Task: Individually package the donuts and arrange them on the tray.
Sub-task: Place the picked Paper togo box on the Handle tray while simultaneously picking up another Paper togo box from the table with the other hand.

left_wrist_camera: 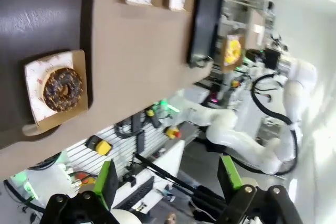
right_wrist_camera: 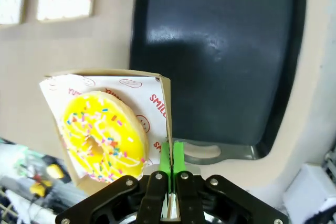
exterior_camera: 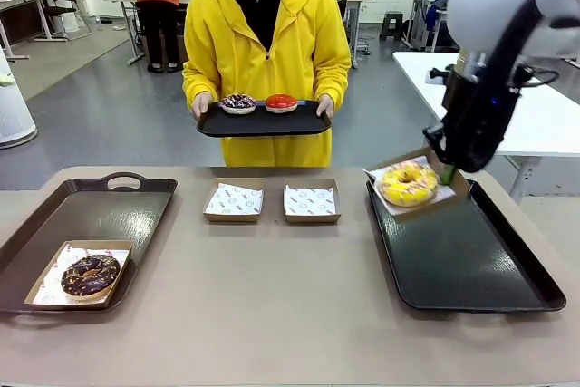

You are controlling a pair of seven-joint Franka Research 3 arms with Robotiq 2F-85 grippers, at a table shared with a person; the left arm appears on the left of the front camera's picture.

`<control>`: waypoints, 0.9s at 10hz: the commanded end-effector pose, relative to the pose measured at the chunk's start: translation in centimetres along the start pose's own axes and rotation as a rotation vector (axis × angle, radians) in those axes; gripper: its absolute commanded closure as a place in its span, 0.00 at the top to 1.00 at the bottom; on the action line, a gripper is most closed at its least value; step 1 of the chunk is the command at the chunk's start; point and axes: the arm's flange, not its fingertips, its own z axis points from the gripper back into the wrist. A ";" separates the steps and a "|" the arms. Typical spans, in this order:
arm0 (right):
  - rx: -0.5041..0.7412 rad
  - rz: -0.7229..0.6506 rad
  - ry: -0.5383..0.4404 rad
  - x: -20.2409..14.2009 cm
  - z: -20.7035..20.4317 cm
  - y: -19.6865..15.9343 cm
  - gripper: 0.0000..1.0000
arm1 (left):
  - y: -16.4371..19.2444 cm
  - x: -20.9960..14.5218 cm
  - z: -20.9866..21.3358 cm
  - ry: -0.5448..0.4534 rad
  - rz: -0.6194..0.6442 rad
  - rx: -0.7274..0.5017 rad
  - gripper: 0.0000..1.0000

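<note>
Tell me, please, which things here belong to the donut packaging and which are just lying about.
Job: yellow donut in its box; chocolate donut, boxed, on the brown tray; two empty boxes; black tray; person's tray, sprinkled donut, red donut.
Lying about: white side table; stool.

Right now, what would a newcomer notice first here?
The jaws of the right arm pinch a cardboard box holding a yellow sprinkled donut, tilted over the far corner of the black tray. Across the table, a person in yellow holds a tray with a dark sprinkled donut and a red donut.
</note>
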 end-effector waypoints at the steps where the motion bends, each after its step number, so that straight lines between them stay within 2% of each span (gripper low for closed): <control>1: -0.034 0.046 -0.041 -1.5 -2.3 -2.2 0.02 | -2.3 1.9 -3.9 0.017 0.042 0.217 1.00; 3: -0.011 0.031 -0.044 -2.1 -4.7 -4.5 0.02 | -4.3 4.8 -9.2 -0.013 0.054 0.362 1.00; 7: 0.023 -0.033 -0.008 -2.2 -8.3 -6.1 0.02 | -5.3 9.1 -17.4 -0.024 0.023 0.490 1.00; 9: -0.005 -0.011 -0.003 -2.4 -6.8 -5.5 0.02 | -4.8 10.0 -21.8 -0.021 -0.009 0.567 1.00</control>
